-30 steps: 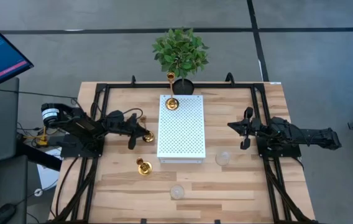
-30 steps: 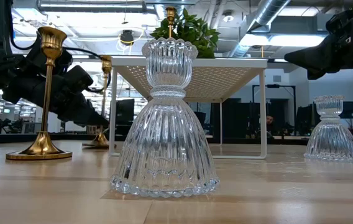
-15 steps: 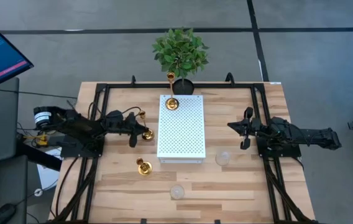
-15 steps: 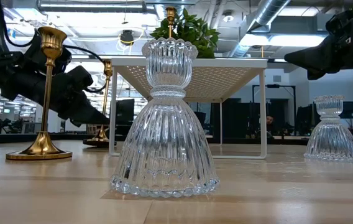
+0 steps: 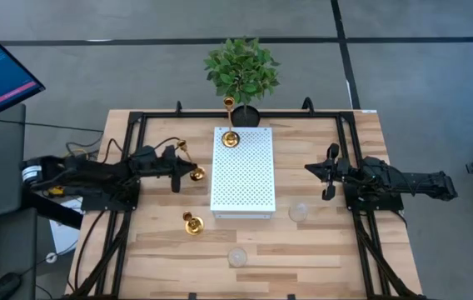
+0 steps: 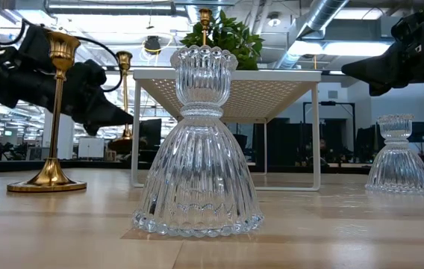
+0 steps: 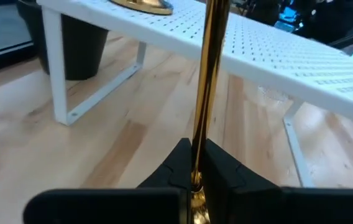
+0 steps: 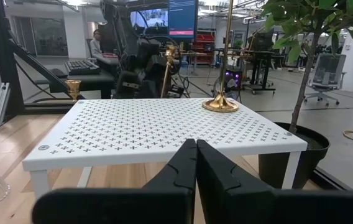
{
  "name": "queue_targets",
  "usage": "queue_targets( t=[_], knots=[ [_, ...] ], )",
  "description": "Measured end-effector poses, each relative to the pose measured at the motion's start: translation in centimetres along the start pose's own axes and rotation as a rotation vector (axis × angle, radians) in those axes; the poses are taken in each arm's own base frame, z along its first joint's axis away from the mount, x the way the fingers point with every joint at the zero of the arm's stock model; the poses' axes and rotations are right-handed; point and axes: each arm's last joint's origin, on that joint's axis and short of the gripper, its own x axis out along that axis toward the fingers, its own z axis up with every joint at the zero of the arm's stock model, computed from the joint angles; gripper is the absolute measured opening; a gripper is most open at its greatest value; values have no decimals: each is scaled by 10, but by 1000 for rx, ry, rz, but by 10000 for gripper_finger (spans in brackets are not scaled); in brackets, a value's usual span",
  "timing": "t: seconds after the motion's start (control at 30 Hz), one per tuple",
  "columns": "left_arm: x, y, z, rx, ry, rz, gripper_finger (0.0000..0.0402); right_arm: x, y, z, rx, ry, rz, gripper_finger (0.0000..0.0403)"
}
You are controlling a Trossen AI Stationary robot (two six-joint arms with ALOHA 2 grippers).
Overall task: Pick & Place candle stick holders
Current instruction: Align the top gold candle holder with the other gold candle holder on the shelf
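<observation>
**A:** Where's the holder I'm working on?

**B:** The gold candle stick holder (image 5: 188,165) is pinched by its thin stem in my left gripper (image 5: 176,169), just left of the white perforated shelf (image 5: 243,179). From the left wrist camera the stem (image 7: 210,81) runs straight up out of the closed fingers (image 7: 223,171). In the low view its base looks lifted off the table (image 5: 303,250), though I can't be sure.

**A:** And the other holders?

**B:** A tall gold holder (image 5: 230,125) stands on the shelf's far end, by the potted plant (image 5: 242,71). Another gold holder (image 5: 192,222) stands on the table near the shelf's near-left corner. One clear glass holder (image 5: 299,212) sits just off the near-right corner, a second glass holder (image 5: 236,257) nearer the front edge.

**A:** The right arm?

**B:** My right gripper (image 5: 328,173) waits over the right side of the table, well apart from the shelf, its fingers (image 8: 189,163) pressed together on nothing
</observation>
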Motion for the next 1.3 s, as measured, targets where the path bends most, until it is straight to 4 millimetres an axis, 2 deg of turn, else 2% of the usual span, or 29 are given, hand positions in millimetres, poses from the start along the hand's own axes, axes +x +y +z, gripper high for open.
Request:
queue_targets(
  t=[0.17,0.27,0.43,0.53,0.73,0.83,1.0,1.17,1.3],
  knots=[
    [-5,1,0,-5,12,87,15,0,0,0,0,1,0,0],
    [-6,1,7,-2,7,130,15,0,0,0,0,0,0,0],
    [-1,-1,37,52,-32,178,15,0,0,0,-1,1,0,0],
    [2,-5,61,97,-58,177,15,0,0,0,-1,2,0,0],
    [3,-10,103,173,44,249,15,0,0,-1,-2,8,1,0],
    [2,-18,121,188,41,226,15,0,0,-1,-2,8,1,0],
    [1,-37,142,201,-11,94,15,0,0,2,3,-16,-1,0],
    [10,-58,147,208,-2,-28,15,-1,-1,12,23,-126,-7,0],
    [29,-71,146,213,15,-96,16,-2,-2,21,39,-215,-11,0]
  ],
)
